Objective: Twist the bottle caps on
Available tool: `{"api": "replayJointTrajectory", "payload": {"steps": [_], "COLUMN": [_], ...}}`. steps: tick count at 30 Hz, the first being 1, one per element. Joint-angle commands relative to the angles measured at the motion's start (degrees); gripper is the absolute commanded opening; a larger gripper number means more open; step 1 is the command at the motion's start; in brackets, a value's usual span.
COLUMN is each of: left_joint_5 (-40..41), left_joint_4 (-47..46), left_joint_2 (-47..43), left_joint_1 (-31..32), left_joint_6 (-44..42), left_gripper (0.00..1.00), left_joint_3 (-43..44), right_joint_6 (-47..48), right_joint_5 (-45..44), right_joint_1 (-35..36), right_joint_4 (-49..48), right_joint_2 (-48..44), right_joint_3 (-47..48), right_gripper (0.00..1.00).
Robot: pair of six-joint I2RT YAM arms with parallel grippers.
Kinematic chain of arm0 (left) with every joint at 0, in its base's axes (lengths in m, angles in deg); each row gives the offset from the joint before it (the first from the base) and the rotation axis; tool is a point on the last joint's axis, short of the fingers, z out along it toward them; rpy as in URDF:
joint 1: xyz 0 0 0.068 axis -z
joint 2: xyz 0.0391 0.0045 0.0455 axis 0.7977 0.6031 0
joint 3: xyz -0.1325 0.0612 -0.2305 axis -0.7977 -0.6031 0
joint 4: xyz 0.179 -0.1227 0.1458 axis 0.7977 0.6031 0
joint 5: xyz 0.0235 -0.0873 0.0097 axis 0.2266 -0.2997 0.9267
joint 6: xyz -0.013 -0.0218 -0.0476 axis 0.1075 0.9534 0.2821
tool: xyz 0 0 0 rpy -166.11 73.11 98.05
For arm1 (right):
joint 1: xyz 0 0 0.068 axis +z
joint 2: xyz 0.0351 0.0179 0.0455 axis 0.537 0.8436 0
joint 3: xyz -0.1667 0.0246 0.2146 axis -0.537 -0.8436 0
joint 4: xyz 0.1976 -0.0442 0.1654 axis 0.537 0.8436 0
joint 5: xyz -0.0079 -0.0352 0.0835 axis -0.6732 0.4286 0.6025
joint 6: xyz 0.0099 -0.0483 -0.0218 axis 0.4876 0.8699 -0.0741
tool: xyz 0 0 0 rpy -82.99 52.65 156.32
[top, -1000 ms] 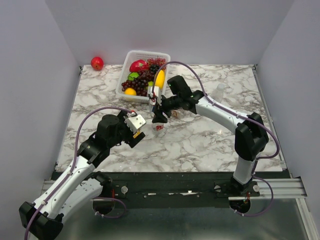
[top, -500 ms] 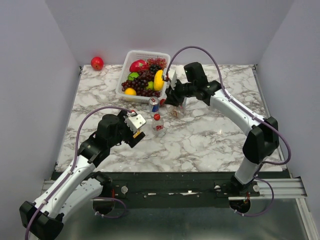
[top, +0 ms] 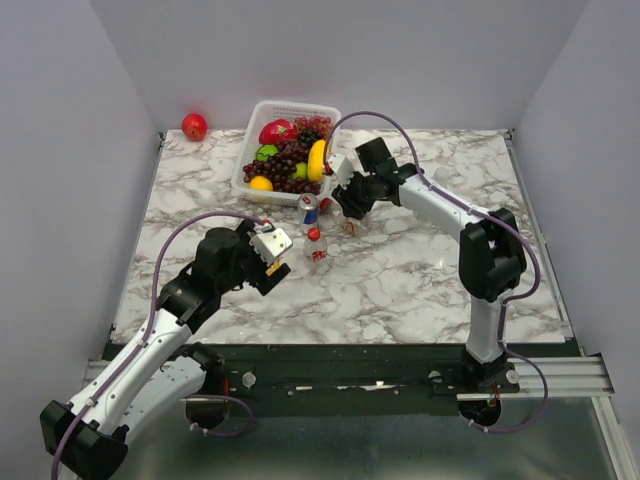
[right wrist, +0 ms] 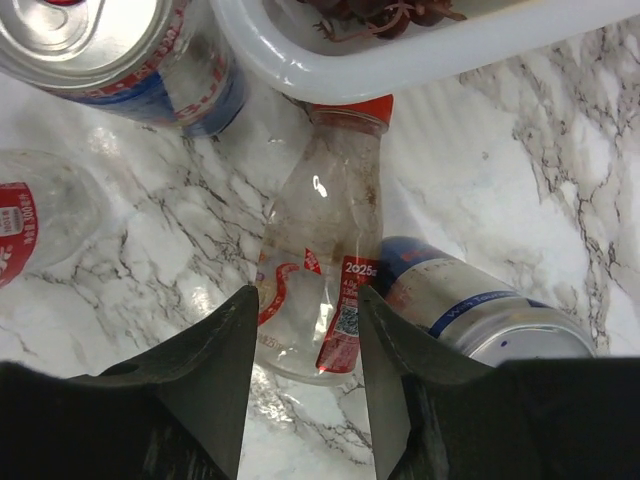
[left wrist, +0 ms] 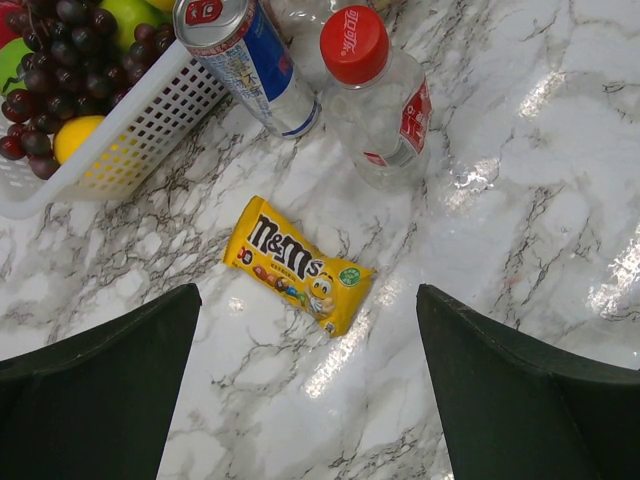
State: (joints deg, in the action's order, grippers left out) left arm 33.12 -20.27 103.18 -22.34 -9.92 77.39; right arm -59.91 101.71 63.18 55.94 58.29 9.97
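A short clear bottle [left wrist: 385, 115] with a red label stands upright with a red cap [left wrist: 353, 45] on it; it also shows in the top view [top: 315, 247]. My left gripper [left wrist: 310, 400] is open and empty, just short of it [top: 277, 254]. A second red-labelled bottle [right wrist: 320, 290] lies on the marble, its neck towards the basket, with red at the neck [right wrist: 345, 108]. My right gripper [right wrist: 307, 295] is low over it [top: 345, 205], jaws partly open, straddling its lower end. The tall colourless bottle and the whitish cap are hidden.
A white basket [top: 243, 172] of fruit stands at the back. A silver-blue can [top: 308, 208] stands beside it, and another can [right wrist: 480, 310] stands right of the lying bottle. A yellow M&M's packet [left wrist: 295, 265] lies ahead of my left gripper. A red apple [top: 194, 126] sits far left.
My right gripper let go of the red-capped bottle, which now stands alone, swung back towards the basket, then came down over the lying bottle. The left arm has not moved.
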Motion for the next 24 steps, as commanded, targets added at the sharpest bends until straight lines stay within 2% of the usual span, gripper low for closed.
{"api": "replayJointTrajectory", "payload": {"steps": [1, 10, 24], "left_joint_5": [-1.52, -1.44, -2.05], "left_joint_4": [0.47, 0.73, -0.06], "left_joint_2": [0.37, 0.72, 1.77], "left_joint_1": [-0.42, -0.77, -1.39], "left_joint_6": [-0.08, 0.01, 0.45], "left_gripper": [0.99, 0.98, 0.98], "left_joint_3": [1.00, 1.09, 0.74], "right_joint_6": [1.93, 2.72, 1.67], "right_joint_5": [-4.03, -3.77, -2.97], "right_joint_1": [0.06, -0.38, -0.64], "right_joint_4": [0.37, 3.18, 4.41], "right_joint_2": [2.30, 8.36, 9.94], "right_joint_3": [3.26, 8.45, 6.69], "right_gripper": [0.53, 0.56, 0.53]}}
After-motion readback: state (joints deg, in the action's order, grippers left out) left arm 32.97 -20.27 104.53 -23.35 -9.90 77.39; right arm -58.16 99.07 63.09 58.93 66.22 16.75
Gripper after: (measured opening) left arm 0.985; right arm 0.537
